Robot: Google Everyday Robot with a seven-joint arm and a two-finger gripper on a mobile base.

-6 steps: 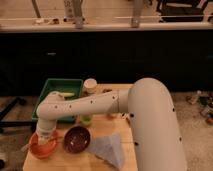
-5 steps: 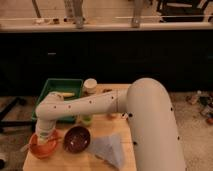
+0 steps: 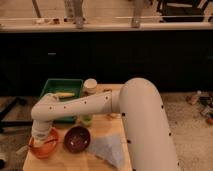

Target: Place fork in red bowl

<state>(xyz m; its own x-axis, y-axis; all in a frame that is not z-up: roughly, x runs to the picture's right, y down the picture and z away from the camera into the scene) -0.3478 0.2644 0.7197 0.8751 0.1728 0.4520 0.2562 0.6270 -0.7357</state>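
The red bowl [image 3: 43,146] sits at the front left of the wooden table [image 3: 75,161], orange-red and glossy. A pale thin utensil, the fork [image 3: 23,149], pokes out past the bowl's left rim; its other end shows right of the gripper. The white arm reaches from the right and bends down over the bowl. My gripper [image 3: 39,136] hangs tilted over the bowl, its tip down at or just inside the rim.
A dark maroon bowl [image 3: 77,138] stands just right of the red bowl. A green tray [image 3: 75,84] with a yellowish item [image 3: 64,94] is behind. A pale cup [image 3: 90,86] stands by the tray. A grey cloth [image 3: 108,148] lies at front right.
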